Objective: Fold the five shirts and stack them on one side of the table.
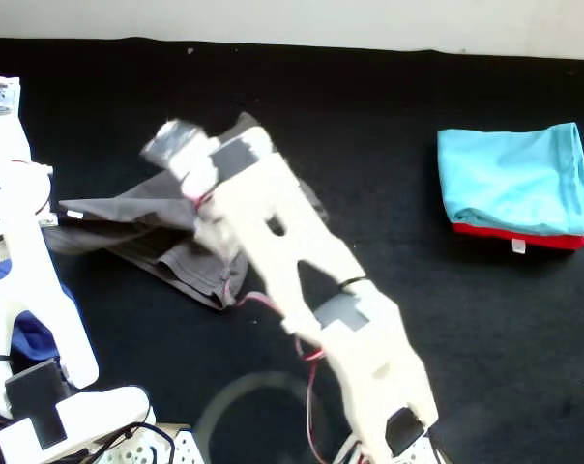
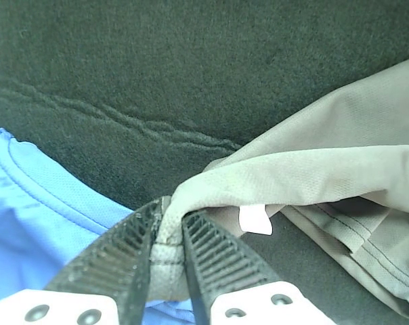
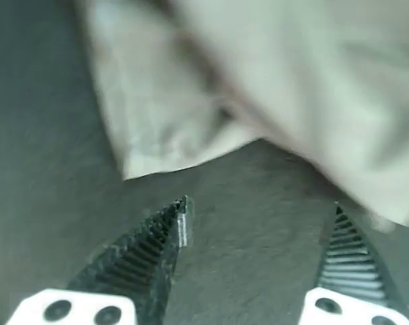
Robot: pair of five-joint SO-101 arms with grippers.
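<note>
Closest in, beside the left claw (image 2: 169, 218), a blue shirt (image 2: 42, 230) lies flat on the black table cover (image 1: 369, 97), partly under the left arm (image 1: 21, 271). The left claw is clenched on a bunched edge of the grey shirt (image 2: 326, 176), with the cloth squeezed between its 2 ribbed fingers (image 2: 214, 247). From that pinch the fabric fans out away from the claw. A small white tag (image 2: 255, 220) hangs from the fold just beyond the fingertips, and a stitched hem lies further along on the cover.

In the high view the grey shirt is a rumpled, half-folded heap. Its long axis runs from the left claw's grip across the table toward the right arm (image 1: 302, 261). One corner is drawn out to a point at the left claw, and the bulk lies under and around the right arm's forward end.

The right claw (image 3: 261, 210) is released, its 2 fingers spread wide with only black cover between them. It holds nothing. The grey shirt's pale edge lies just past its fingertips, close to them but not between them. Whether the fingertips touch the cover cannot be told.

Farthest off, well apart from both claws on the right arm's side, is a stack of 2 folded shirts. A cyan shirt (image 1: 514, 174) lies on top of a red shirt (image 1: 514, 235), of which only a thin strip shows along the stack's near edge.
</note>
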